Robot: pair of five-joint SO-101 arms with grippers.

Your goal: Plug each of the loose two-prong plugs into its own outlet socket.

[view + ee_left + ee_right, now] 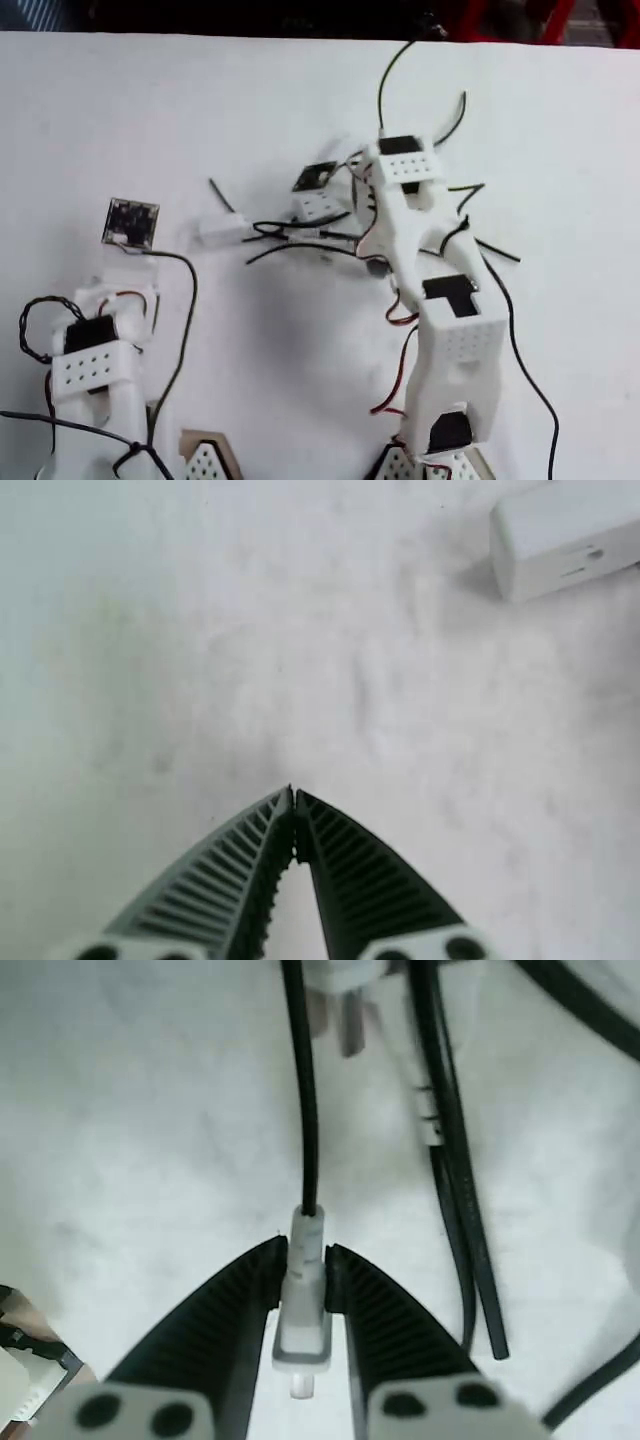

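The right gripper [303,1255] was clamped on a white plug [303,1300] mid-table, among tangled black cables [455,1190] to the right of the white outlet block [222,230]. We judged the plug could twist in that narrow hold, or its cord snag on the neighbouring cables, so the prongs would miss their slots. The left gripper [293,798] hung closed and empty at the near left, so nothing steadied the block, which we feared might slide under a push.

The outlet block [222,230] lies on the table [300,380], left of the tangled plug cords [300,232].
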